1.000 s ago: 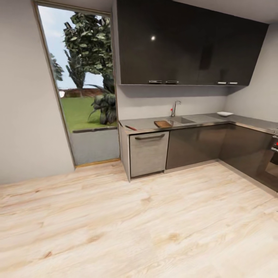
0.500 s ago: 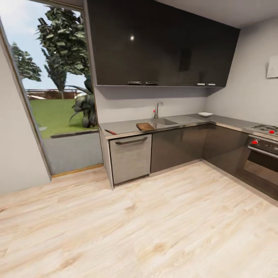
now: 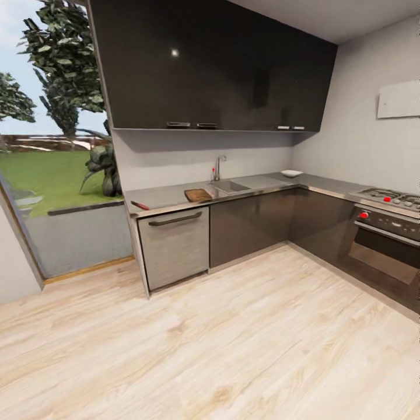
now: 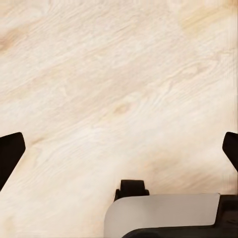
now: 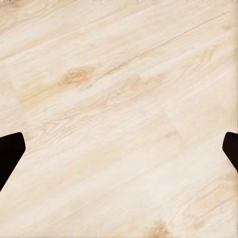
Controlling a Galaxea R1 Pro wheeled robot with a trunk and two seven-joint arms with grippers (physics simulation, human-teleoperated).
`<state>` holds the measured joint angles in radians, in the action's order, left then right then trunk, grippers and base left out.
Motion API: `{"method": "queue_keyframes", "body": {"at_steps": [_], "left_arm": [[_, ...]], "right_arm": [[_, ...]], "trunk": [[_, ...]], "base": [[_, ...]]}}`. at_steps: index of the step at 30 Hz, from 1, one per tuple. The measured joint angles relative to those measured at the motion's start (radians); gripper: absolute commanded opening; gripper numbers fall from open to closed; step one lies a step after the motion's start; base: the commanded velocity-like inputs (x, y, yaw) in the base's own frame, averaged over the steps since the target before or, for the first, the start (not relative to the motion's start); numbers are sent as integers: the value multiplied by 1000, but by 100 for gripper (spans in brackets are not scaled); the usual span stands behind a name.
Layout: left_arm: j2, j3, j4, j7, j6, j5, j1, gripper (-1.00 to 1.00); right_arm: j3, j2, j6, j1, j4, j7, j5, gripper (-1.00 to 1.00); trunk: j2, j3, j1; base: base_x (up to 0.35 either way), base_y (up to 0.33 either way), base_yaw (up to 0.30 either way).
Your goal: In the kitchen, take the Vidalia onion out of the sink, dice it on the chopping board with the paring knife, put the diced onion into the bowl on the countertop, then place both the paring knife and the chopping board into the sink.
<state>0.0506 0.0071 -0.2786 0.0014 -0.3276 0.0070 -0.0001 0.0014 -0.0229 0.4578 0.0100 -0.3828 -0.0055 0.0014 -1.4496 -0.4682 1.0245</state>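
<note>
Across the wood floor stands the kitchen, seen from the head camera. On the grey countertop (image 3: 175,195) a brown chopping board (image 3: 198,195) lies just left of the sink (image 3: 230,186). The red-handled paring knife (image 3: 140,205) rests near the counter's left end. A white bowl (image 3: 291,173) sits far right of the sink. The Vidalia onion is hidden inside the sink. My left gripper (image 4: 119,148) hangs open over bare floor, its dark fingertips (image 4: 10,153) wide apart. My right gripper (image 5: 119,148) is open too, above floor planks.
A faucet (image 3: 217,165) rises behind the sink. A dishwasher front (image 3: 175,245) sits under the knife. An oven with a gas hob (image 3: 388,201) lines the right wall. A tall window (image 3: 52,175) is at the left. Wood floor (image 3: 233,338) stretches between me and the cabinets.
The whole head view has swung right and come closer: the counter and window slid left, and the hob and oven came into view. The board, knife and bowl have not moved on the counter.
</note>
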Motion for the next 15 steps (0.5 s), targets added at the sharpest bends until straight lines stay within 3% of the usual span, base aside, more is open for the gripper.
{"method": "queue_keyframes", "body": {"at_steps": [15], "left_arm": [[0, 0, 0, 0, 0, 0, 0, 100]], "right_arm": [[0, 0, -1, 0, 0, 0, 0, 100]], "trunk": [[0, -21, 0]], "base": [[293, -161, -106]]}}
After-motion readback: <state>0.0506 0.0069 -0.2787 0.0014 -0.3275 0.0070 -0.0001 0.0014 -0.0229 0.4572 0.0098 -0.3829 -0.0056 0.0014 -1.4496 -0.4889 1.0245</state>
